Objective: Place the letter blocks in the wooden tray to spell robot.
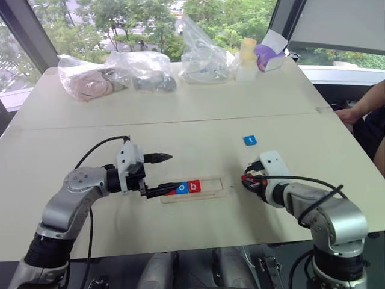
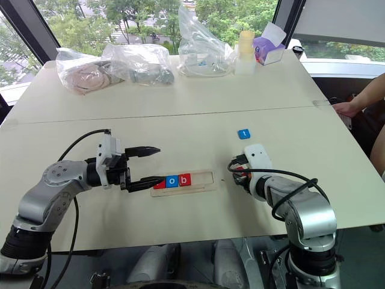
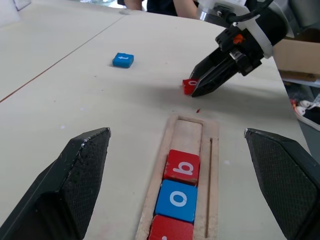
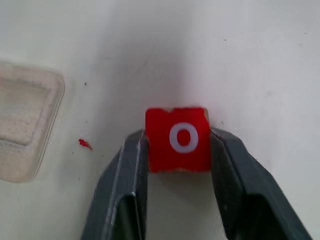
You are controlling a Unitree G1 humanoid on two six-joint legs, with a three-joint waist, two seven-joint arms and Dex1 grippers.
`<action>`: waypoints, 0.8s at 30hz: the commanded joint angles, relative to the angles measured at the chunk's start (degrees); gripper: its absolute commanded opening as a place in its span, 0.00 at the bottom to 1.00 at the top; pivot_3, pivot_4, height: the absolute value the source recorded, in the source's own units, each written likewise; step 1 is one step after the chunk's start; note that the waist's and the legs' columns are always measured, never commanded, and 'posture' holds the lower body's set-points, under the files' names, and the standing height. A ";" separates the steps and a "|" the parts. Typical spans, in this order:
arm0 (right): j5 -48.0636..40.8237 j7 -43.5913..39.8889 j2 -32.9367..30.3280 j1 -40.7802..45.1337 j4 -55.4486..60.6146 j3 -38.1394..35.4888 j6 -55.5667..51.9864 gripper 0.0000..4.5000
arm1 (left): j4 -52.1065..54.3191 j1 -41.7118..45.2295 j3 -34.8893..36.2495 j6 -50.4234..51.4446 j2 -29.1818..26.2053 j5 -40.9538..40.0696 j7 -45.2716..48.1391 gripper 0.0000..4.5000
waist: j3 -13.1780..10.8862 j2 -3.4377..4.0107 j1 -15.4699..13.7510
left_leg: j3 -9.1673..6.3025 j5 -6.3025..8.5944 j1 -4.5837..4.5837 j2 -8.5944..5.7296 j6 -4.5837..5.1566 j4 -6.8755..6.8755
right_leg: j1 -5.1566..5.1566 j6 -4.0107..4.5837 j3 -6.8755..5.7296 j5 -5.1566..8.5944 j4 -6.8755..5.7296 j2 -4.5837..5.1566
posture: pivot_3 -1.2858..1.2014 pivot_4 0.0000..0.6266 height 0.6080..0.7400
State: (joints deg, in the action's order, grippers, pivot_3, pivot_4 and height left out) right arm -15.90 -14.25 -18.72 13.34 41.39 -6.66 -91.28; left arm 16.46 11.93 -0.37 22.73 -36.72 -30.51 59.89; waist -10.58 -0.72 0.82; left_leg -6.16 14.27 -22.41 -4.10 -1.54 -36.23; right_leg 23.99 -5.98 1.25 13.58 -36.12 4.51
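Right gripper (image 4: 178, 150) clamps red "o" block (image 4: 178, 138) beside wooden tray (image 1: 212, 191)'s vacant end; next: let it go on table there. Left gripper (image 1: 161, 175) gapes, empty.

Clear plastic bags (image 1: 144, 69), purple tissue box (image 1: 269, 57), person's arm (image 1: 361, 108)
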 commanded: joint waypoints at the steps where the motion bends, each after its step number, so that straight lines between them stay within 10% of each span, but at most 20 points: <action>1: -3.18 2.06 1.23 -1.18 0.11 -0.59 -1.22 0.70 | 0.41 1.17 0.19 0.20 0.29 -1.08 0.50 1.00 | 0.03 -0.05 0.00 | 0.00 0.00 0.00 0.00 0.00 -0.01 | 0.00 0.00 0.00 0.00 0.01 0.00 | 0.52 0.24 1.00; 4: -6.16 1.32 -2.14 -0.06 -0.34 0.29 -1.22 0.99 | 0.20 1.66 0.07 0.04 0.37 -0.69 0.55 1.00 | 0.04 -0.06 -0.03 | 0.01 0.00 0.00 -0.02 0.00 -0.04 | -0.04 -0.01 0.00 0.00 0.02 0.02 | 0.52 0.24 1.00; 8: -11.33 -13.51 -22.65 6.41 -1.98 5.73 5.79 0.99 | -0.03 1.87 0.28 0.06 0.15 -0.73 0.76 1.00 | -0.09 0.10 -0.14 | 0.05 0.00 -0.02 -0.07 0.02 -0.17 | -0.13 0.17 -0.02 0.10 0.10 0.09 | 0.52 0.24 1.00; 13: -2.41 -37.26 -40.26 4.89 -14.48 13.18 48.35 0.99 | 0.14 2.13 0.03 -0.17 0.63 -0.30 0.07 1.00 | -0.09 0.01 0.02 | 0.04 0.03 -0.01 -0.02 0.08 -0.03 | -0.19 -0.16 -0.16 0.12 0.17 0.05 | 0.52 0.24 1.00; 24: 6.94 -57.55 -37.05 12.53 -43.86 23.04 78.99 0.99 | 1.62 1.13 0.90 -0.25 0.50 -0.16 -1.88 1.00 | -0.13 0.01 -0.05 | 0.09 0.06 0.00 -0.05 0.10 -0.09 | -0.19 -0.16 -0.06 0.09 0.16 0.12 | 0.52 0.24 1.00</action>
State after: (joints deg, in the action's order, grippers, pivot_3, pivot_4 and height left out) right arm -9.40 -70.26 -56.23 24.64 -1.29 16.84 -14.43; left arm 16.04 13.06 -0.70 23.21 -35.93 -30.50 58.39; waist -10.72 -0.71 0.76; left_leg -6.08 14.32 -22.40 -4.14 -1.44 -36.32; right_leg 23.80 -6.13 1.19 13.67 -35.96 4.63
